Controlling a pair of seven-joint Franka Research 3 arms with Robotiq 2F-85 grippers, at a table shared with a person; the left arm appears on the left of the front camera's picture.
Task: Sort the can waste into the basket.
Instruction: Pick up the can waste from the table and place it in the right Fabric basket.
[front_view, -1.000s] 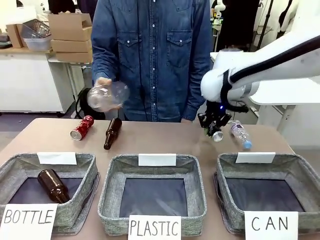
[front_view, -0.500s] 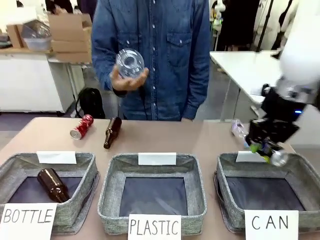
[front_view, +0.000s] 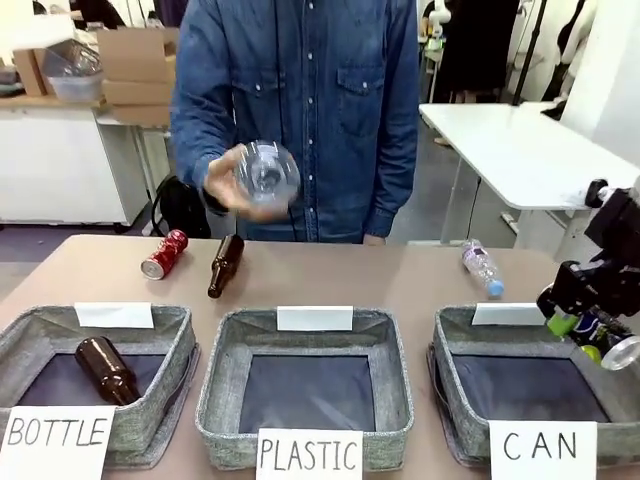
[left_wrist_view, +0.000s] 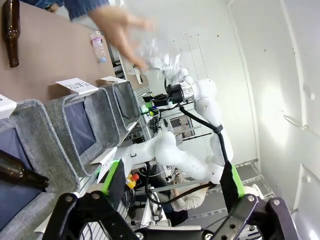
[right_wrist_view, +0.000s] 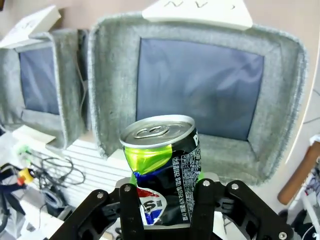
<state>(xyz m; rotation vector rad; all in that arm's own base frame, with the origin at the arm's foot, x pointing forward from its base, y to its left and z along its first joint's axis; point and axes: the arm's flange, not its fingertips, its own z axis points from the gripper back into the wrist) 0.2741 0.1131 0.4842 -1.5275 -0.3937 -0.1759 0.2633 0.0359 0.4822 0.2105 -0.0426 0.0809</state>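
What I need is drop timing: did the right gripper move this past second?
Yes. The right gripper, holding the dark blue can, went from left of the plastic bottle on the table rightward and nearer, to over the CAN basket.

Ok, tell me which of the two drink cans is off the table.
The dark blue-black printed metal can, gripped in the right gripper's fingers above the grey woven CAN basket; the red metal can lies on the table.
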